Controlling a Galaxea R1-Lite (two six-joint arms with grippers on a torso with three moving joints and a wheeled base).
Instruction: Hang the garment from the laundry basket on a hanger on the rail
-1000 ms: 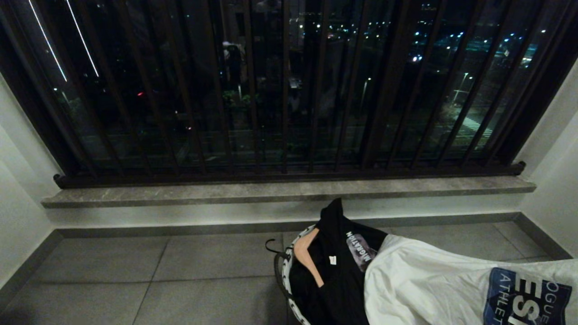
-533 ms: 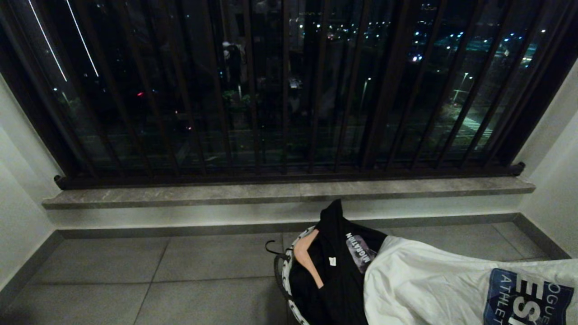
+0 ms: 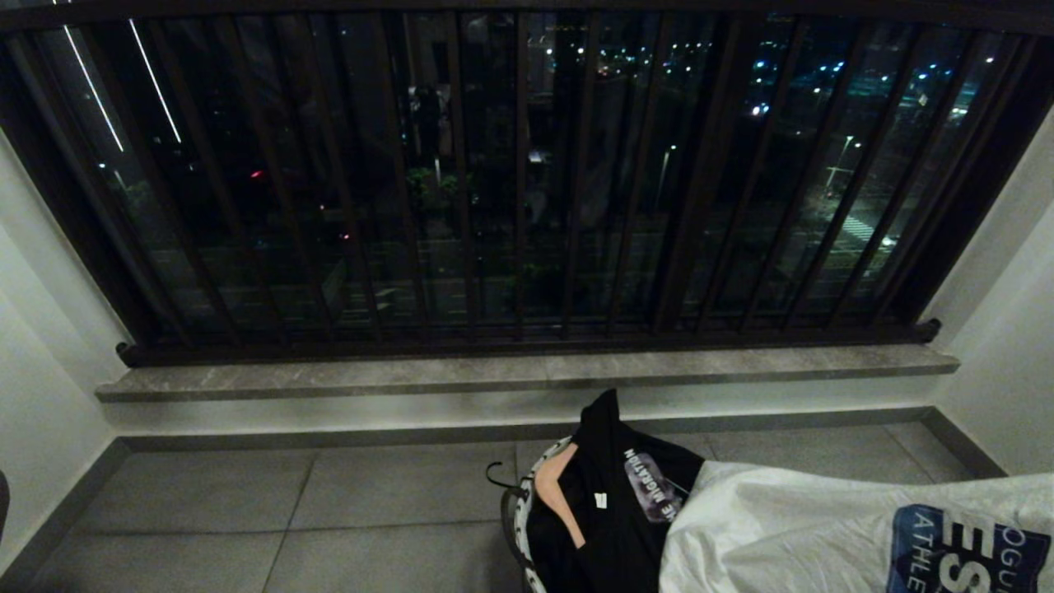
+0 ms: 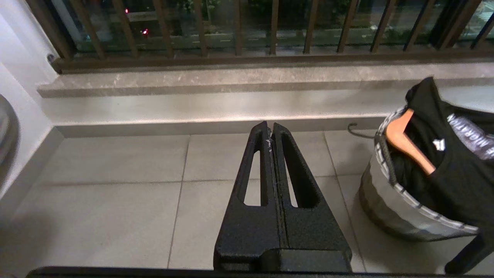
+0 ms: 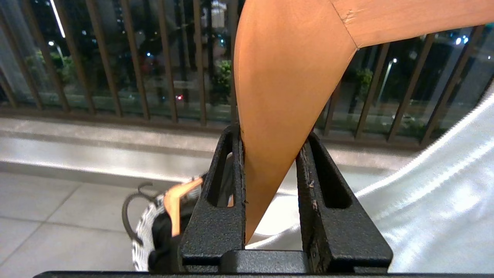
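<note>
Right gripper (image 5: 270,154) pinching a wooden hanger (image 5: 285,77) with the white garment (image 3: 790,527) draped on it — long axis running out to my right. No hanging rail in view, so presumably higher. Left gripper (image 4: 272,133) pressed together, idle, over floor beside the laundry basket (image 4: 389,208). Since a second ago the head view has tilted up — window bars' top edge now showing.

You face a dark barred railing (image 3: 519,189) above a grey stone ledge (image 3: 527,372), grey floor tiles (image 3: 247,519) below, white walls (image 3: 41,371) either side.
</note>
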